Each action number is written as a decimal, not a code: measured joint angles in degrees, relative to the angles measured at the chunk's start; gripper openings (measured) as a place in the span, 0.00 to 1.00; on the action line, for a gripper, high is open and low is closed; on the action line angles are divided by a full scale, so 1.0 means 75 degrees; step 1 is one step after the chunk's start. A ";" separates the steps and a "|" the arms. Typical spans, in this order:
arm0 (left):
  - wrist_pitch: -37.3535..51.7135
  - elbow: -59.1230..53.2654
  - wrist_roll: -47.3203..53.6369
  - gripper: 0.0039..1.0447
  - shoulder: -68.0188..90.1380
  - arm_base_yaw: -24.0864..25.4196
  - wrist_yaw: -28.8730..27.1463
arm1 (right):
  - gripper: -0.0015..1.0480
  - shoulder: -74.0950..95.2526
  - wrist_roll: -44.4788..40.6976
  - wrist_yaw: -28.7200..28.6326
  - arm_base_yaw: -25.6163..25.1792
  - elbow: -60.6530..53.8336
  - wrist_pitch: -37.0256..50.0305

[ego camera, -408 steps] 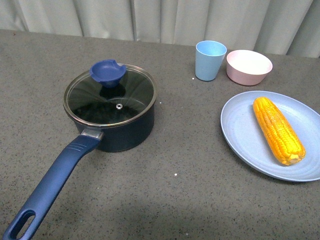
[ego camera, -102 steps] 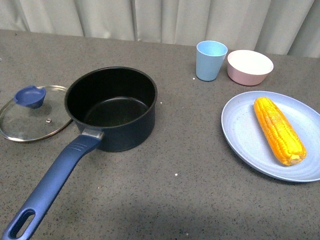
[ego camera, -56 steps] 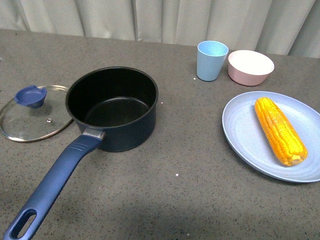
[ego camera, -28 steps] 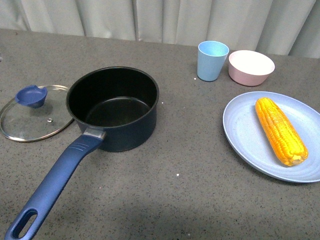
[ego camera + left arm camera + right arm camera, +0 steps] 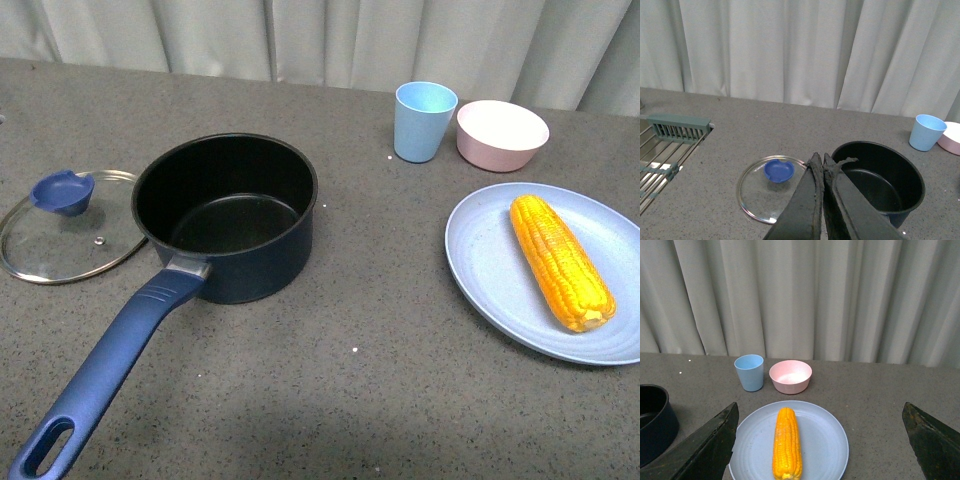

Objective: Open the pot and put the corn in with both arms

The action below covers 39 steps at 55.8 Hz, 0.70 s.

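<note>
The dark navy pot (image 5: 245, 268) stands uncovered with its black inside bare and its long blue handle (image 5: 110, 370) pointing to the near left. Its glass lid (image 5: 55, 245) with the blue knob (image 5: 62, 190) lies flat on the table just left of the pot. The yellow-orange corn (image 5: 558, 260) lies on a light blue plate (image 5: 485, 265) at the right. Neither arm shows in the front view. My left gripper (image 5: 821, 159) is shut on nothing, high on the near side of the lid (image 5: 757, 200) and pot (image 5: 880, 175). My right gripper (image 5: 820, 407) is held open on the near side of the plate.
A light blue cup (image 5: 424, 120) and a pink bowl (image 5: 502, 133) stand behind the plate. Grey curtains close off the far edge of the table. In the left wrist view a metal rack (image 5: 670, 145) lies to the left of the lid.
Early on the lid sat on the pot; now it lies on the table to the pot's left. Over the last second nothing has visibly moved.
</note>
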 joint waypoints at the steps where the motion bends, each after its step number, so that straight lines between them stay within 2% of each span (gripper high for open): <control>1: -0.0047 0.0000 0.0000 0.04 -0.0047 0.0000 0.0003 | 0.91 0.0000 0.0000 0.0000 0.0000 0.0000 0.0000; 16: -0.0627 0.0000 0.0000 0.04 -0.0621 0.0000 0.0003 | 0.91 0.0000 0.0000 0.0000 0.0000 0.0000 0.0000; 22: -0.1871 0.0003 0.0003 0.04 -0.1664 0.0000 0.0000 | 0.91 0.0000 0.0000 0.0000 0.0000 0.0000 0.0000; 30: -0.1953 0.0003 0.0000 0.04 -0.1894 0.0000 0.0003 | 0.91 0.0003 0.0000 -0.0003 0.0000 0.0000 0.0000; 39: -0.1955 0.0003 0.0000 0.30 -0.1903 0.0000 0.0003 | 0.91 0.0000 0.0000 0.0000 0.0000 0.0000 0.0000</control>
